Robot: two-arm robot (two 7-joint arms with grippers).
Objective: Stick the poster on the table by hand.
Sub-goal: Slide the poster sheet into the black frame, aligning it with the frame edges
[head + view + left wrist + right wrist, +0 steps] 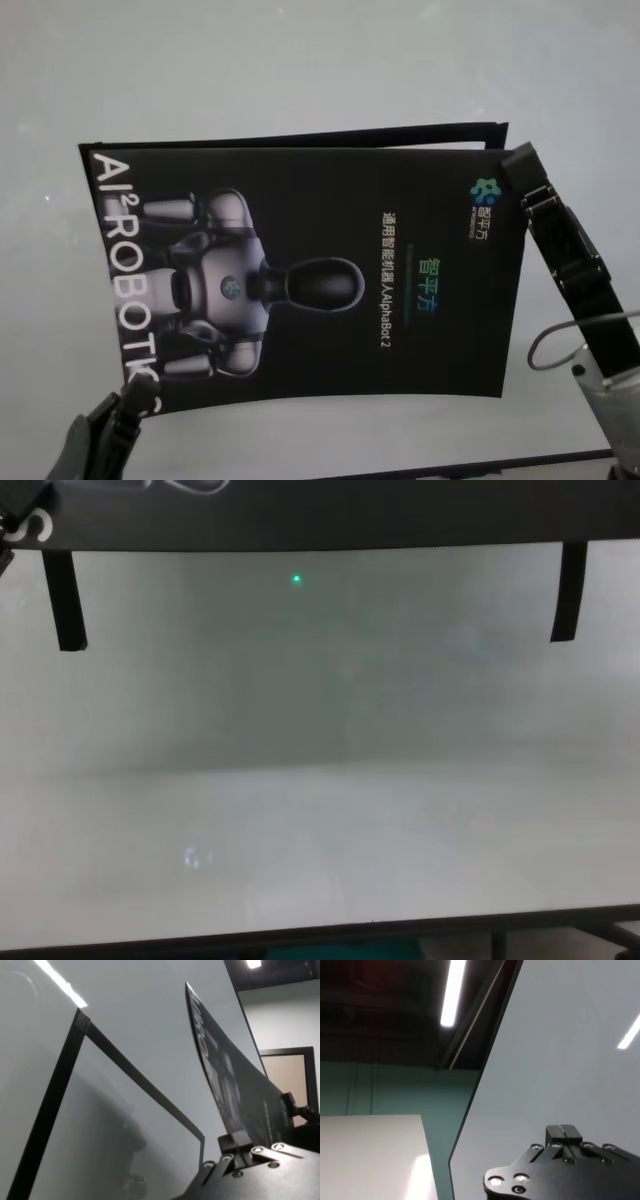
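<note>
Head view: glossy black poster [330, 270], silver robot print, held above white surface [300, 60]; left gripper [125, 400] and right gripper [522, 165] fingers pinch opposite corners.

Two black tape strips hang in the chest view, one [64, 600] toward the desk's left edge, the other [567, 592] toward its right. A bright ceiling light strip [452, 993] glows overhead, above a teal wall [395, 1087].

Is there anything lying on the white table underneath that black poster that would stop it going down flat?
Nothing visible. The chest view shows bare table below the lifted poster; only two black tape strips hang from its edge.
</note>
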